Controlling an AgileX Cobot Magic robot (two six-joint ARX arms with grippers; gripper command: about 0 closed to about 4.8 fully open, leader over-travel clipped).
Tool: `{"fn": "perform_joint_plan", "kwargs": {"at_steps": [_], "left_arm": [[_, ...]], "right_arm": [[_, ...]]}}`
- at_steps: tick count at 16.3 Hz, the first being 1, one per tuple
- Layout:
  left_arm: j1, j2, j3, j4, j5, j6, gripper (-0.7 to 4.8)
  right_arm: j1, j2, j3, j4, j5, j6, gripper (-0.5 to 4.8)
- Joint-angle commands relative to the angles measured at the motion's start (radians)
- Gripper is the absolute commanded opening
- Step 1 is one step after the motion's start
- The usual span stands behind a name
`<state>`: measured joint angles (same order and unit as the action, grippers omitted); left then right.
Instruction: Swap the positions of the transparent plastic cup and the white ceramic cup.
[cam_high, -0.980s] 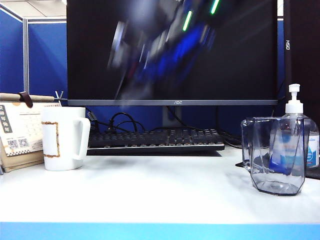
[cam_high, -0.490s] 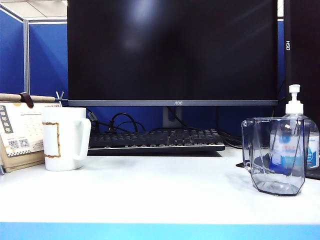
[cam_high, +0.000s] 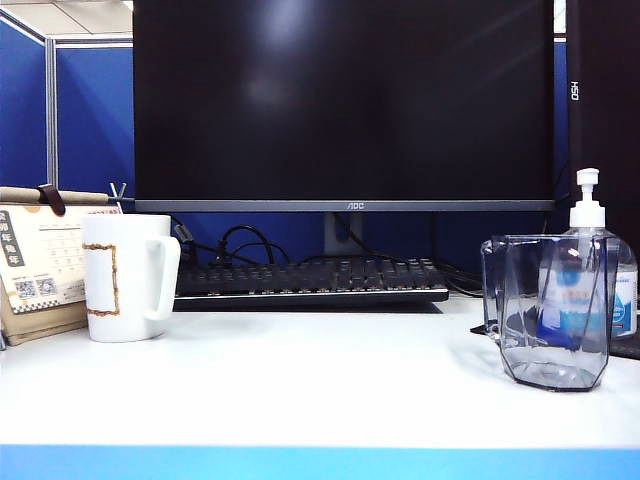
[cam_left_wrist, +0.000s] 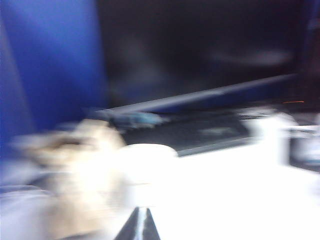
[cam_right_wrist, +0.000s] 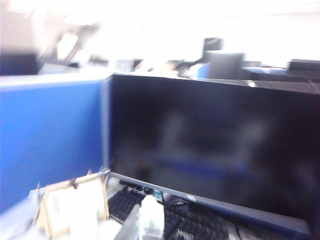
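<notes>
Gone since earlier frame: blurred arm before monitor (cam_high: 343, 100). One white ceramic cup (cam_high: 128, 277) below monitor's left end, one transparent plastic cup (cam_high: 553, 310) below right end. One keyboard (cam_high: 310, 281), one pump bottle (cam_high: 592, 270) behind plastic cup, one calendar (cam_high: 38, 265). Left gripper (cam_left_wrist: 138, 226) clenched, empty, facing monitor; right gripper (cam_right_wrist: 134, 225) clenched, blurred.

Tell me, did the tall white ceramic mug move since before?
No. The tall white ceramic mug stands left of the black keyboard, as before.
</notes>
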<state>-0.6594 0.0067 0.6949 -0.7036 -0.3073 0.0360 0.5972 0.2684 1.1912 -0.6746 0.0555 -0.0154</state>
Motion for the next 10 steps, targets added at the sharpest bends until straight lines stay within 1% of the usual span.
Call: {"fn": "perform_joint_plan", "kwargs": {"at_steps": [1,2,3,4,5,6,8,10], "left_arm": [[0.0,-0.001,-0.129,0.263,0.139,-0.164,-0.06],[0.0,0.0,-0.179,0.363,0.173,-0.242,-0.06],[0.002,0.001,-0.234,0.442,0.205,-0.283,-0.06],[0.0,0.011,-0.291,0.492,0.267,-0.328,-0.06],[0.002,0.011,-0.345,0.518,0.267,-0.34,-0.06],[0.001,0.012,-0.403,0.537,0.285,-0.359,-0.06],[0.001,0.008,-0.475,0.562,0.286,-0.367,-0.06],[0.001,0.008,-0.523,0.571,0.289,-0.386,-0.06]], "right_arm": [[0.003,-0.243,-0.214,0.023,0.085,0.101,-0.07],[0.005,-0.265,-0.281,0.021,0.082,0.13,-0.06],[0.006,-0.247,-0.315,-0.029,0.072,0.144,-0.06],[0.008,-0.229,-0.389,0.007,-0.026,0.154,-0.06],[0.008,-0.223,-0.487,0.087,-0.113,0.154,-0.06],[0.011,-0.223,-0.599,0.179,-0.137,0.172,-0.06],[0.012,-0.223,-0.772,0.309,-0.141,0.225,-0.06],[0.012,-0.224,-0.911,0.415,-0.154,0.233,-0.06]]}}
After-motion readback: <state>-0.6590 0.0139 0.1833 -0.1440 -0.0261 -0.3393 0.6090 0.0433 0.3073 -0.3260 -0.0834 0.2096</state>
